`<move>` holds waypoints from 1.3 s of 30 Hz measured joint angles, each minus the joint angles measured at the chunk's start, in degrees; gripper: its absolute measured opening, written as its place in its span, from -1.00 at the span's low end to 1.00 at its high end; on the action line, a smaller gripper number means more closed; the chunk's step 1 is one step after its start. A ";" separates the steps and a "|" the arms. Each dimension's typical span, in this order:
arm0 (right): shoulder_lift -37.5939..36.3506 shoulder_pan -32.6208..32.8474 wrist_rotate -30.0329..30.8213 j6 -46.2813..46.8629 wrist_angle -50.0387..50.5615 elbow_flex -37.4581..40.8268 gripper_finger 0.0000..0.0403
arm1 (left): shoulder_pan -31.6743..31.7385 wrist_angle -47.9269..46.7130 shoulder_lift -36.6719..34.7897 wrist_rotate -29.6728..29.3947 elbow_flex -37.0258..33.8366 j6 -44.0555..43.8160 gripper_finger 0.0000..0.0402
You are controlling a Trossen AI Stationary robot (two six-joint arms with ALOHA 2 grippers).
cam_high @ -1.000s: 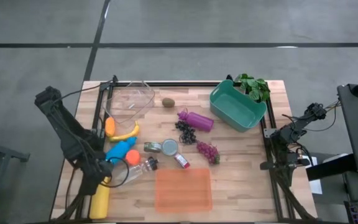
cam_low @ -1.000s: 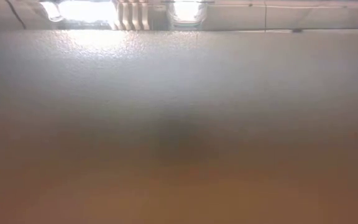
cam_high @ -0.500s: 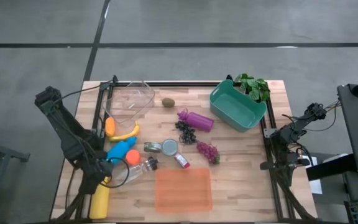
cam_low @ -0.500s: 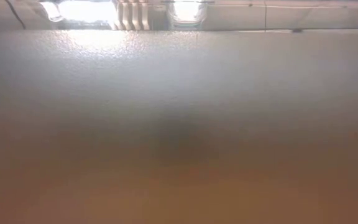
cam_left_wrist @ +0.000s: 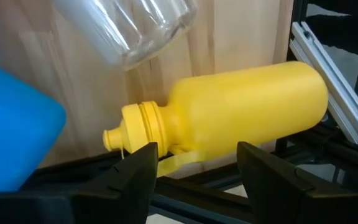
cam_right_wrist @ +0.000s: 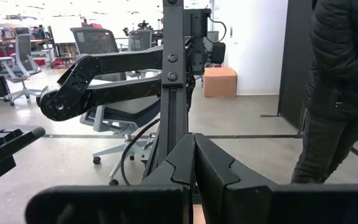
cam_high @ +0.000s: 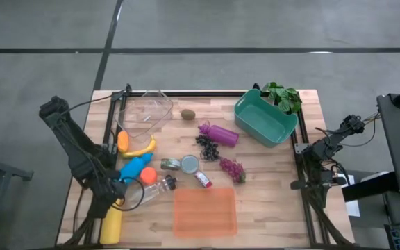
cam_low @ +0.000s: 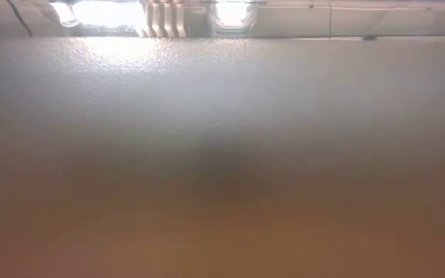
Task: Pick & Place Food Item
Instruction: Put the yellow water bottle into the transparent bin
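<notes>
Nothing has changed over the last second. Left gripper (cam_left_wrist: 194, 163) stays half open, empty, over the yellow bottle (cam_left_wrist: 229, 115) at the table's (cam_high: 269, 201) left edge; probably pre-grasp. Right gripper (cam_right_wrist: 194, 163) closed, parked over the table's right edge.

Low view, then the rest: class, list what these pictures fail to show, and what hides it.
- Low view: a blurred grey-brown surface fills it; table contents hidden.
- High view: small red-capped item too small to identify.
- Left wrist view: blue plastic object cut off by the edge.
- Right wrist view: shut right pincer faces the room; person cropped.
</notes>
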State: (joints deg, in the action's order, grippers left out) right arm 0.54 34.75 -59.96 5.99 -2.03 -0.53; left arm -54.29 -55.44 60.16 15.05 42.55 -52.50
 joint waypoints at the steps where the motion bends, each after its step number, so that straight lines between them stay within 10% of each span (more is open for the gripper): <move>1: 0.00 -0.01 0.00 0.00 0.01 -0.01 -0.96 | -0.18 0.64 0.00 0.12 -0.54 -0.18 0.12; 14: 0.00 0.01 0.00 -0.01 -0.01 -0.01 -0.96 | -0.44 3.81 0.04 7.64 -2.72 -4.09 0.12; 39: 0.00 -0.01 0.00 0.01 0.01 0.01 -0.96 | -1.17 -1.38 -0.04 7.89 -1.58 17.42 0.12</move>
State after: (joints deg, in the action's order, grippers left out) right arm 0.54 34.74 -59.96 6.00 -2.02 -0.51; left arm -55.45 -56.83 60.12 22.94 40.97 -35.08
